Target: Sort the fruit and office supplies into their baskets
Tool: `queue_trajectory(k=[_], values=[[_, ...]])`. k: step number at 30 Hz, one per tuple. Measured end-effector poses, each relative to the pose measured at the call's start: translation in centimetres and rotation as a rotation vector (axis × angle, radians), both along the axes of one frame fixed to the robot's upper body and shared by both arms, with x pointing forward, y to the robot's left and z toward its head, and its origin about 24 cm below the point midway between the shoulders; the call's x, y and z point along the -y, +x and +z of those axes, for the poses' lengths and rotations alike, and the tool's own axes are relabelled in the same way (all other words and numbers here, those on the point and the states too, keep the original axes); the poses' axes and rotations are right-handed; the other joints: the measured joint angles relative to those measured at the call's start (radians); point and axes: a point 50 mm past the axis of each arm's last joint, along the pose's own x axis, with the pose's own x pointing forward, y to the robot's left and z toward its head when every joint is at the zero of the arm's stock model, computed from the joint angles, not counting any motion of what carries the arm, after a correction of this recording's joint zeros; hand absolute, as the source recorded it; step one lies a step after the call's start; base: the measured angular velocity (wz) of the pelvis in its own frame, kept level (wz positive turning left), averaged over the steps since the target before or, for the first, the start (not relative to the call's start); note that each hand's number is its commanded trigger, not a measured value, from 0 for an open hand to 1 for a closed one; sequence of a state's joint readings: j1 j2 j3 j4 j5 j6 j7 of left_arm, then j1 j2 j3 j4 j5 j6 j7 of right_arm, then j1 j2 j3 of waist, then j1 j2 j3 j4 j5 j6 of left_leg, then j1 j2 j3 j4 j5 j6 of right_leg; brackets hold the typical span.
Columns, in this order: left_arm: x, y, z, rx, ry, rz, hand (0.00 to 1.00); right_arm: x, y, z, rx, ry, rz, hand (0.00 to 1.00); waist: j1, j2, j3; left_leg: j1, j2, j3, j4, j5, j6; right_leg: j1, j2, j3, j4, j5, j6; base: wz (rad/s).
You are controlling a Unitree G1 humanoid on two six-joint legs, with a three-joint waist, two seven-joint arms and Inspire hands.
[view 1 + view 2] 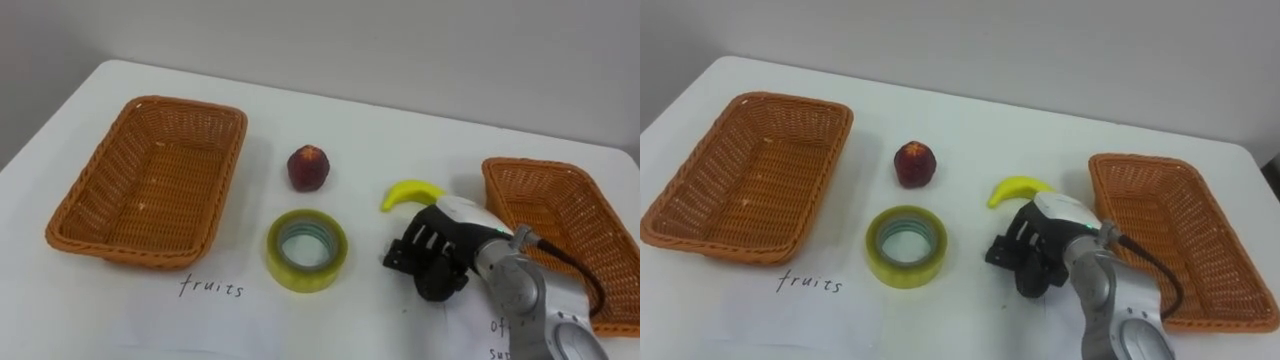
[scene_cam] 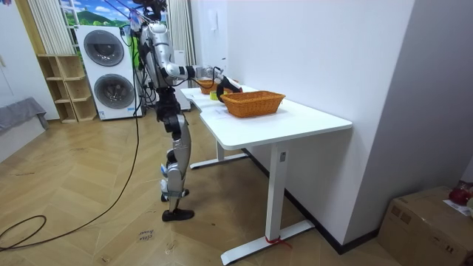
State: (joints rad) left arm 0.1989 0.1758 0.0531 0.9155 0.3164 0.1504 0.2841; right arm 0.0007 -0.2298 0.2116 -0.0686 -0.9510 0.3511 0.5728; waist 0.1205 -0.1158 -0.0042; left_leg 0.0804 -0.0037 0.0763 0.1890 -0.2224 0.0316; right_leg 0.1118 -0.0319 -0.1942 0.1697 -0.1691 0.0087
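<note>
My right hand (image 1: pixel 440 250) is down at the white table (image 1: pixel 400 120), just in front of a yellow banana (image 1: pixel 409 192) whose near end it hides. Its dark fingers (image 1: pixel 412 250) point left, loosely bent, with a black object between them. A dark red fruit (image 1: pixel 309 167) lies at the table's middle. In front of that fruit sits a yellow tape roll (image 1: pixel 307 250), flat on the table. A wicker basket (image 1: pixel 150 180) at the left, with "fruits" handwritten in front of it, holds nothing. A second wicker basket (image 1: pixel 570 225) stands at the right, beside my forearm.
In the room view I stand at the far end of the white table (image 2: pixel 295 122), one arm stretched over it. A washing machine (image 2: pixel 111 74) and wooden shelves (image 2: pixel 63 89) are behind me. A cardboard box (image 2: pixel 432 225) sits on the floor at the room view's right.
</note>
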Motion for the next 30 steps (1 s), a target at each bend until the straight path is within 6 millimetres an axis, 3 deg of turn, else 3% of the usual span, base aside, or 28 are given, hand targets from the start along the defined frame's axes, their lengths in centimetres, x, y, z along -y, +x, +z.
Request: queue_trajectory(k=[8,14,24,30], values=[[0.1,0.7,0.3,0.057,-0.001,0.006,0.00,0.4,-0.3,0.3,0.063,0.086,-0.028,1.00,-0.005,0.007,0.0003,-0.001,0.000,0.003,-0.002,0.000,0.000,-0.001,0.001,0.017,0.000,0.000,0.000,0.00],[0.0,-0.6,0.1,0.040,-0.004,0.019,0.00,1.3,-0.2,1.2,0.091,0.291,-0.051,1.00,-0.026,0.019,0.0053,0.005,-0.001,0.004,0.000,0.002,0.002,0.000,0.000,0.025,-0.001,0.000,0.000,0.00],[-0.4,-3.1,-0.5,-0.029,-0.016,0.070,0.00,3.2,0.7,6.7,0.439,0.446,-0.106,1.00,-0.060,0.014,0.0103,0.003,-0.002,0.003,-0.002,0.002,0.003,0.000,-0.001,0.021,-0.002,0.000,0.000,0.00],[-0.3,-3.1,-0.5,-0.022,-0.034,0.064,0.00,3.8,0.7,7.8,0.550,0.545,-0.149,1.00,-0.068,0.007,0.0075,0.003,-0.003,0.003,-0.005,0.002,0.003,0.003,-0.003,0.016,-0.001,0.000,0.001,0.00]])
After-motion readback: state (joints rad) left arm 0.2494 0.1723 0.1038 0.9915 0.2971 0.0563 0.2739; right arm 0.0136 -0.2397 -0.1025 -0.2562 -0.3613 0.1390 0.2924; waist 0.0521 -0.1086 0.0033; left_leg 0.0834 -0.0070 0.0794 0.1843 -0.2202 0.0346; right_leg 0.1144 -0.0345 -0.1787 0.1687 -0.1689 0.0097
